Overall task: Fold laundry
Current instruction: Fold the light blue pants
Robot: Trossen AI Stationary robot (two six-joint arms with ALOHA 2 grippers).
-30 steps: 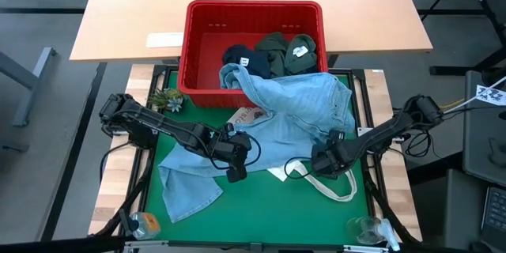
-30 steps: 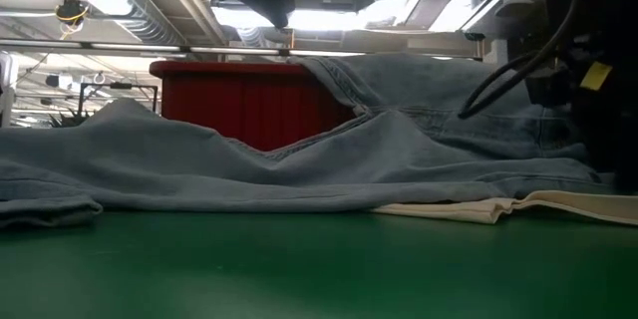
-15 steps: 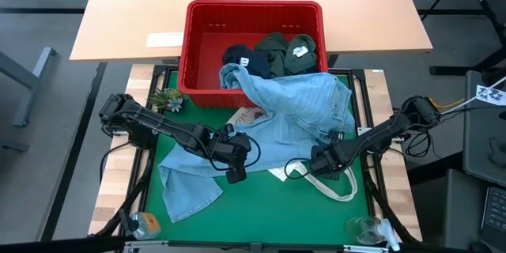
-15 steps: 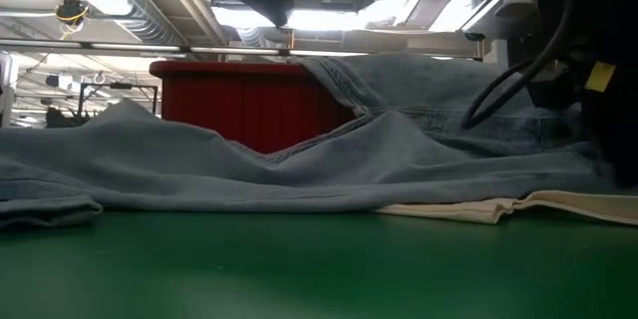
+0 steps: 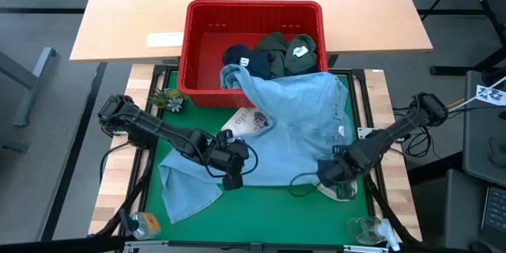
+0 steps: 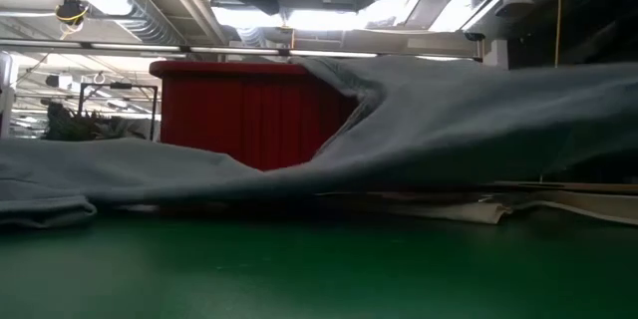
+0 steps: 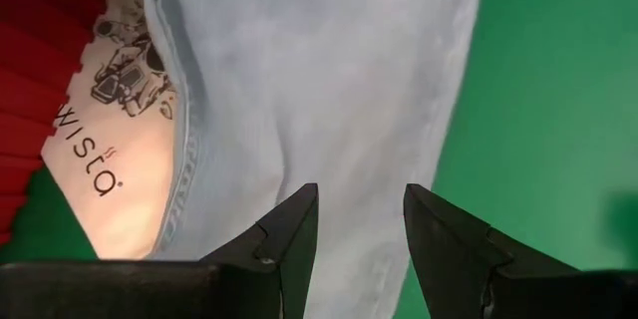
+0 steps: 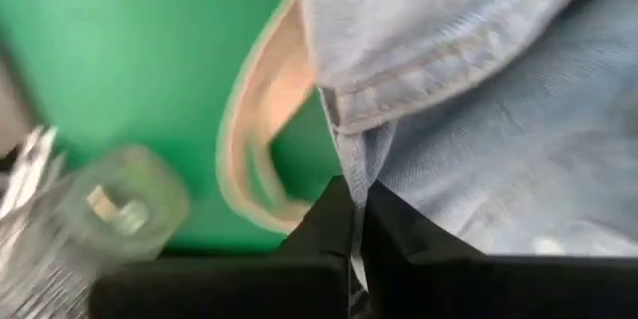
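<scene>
Item: light blue denim garment (image 5: 296, 126), spread over the green tabletop (image 5: 261, 209), its upper end draped on the rim of the red basket (image 5: 198, 39). Your right claw (image 5: 338, 175) is clamped shut on a seamed denim edge (image 8: 439, 80), with the tote handle (image 8: 244, 150) just beyond its tips. Your left claw (image 5: 231, 175) hovers with jaws parted and nothing between them, denim directly under it and the printed tote bag (image 5: 251, 120) ahead. More garments (image 5: 273, 54) wait in the basket beyond. Step, as judged: drawing the denim out flat. Next: you likely need the left claw to take an opposite edge.
</scene>
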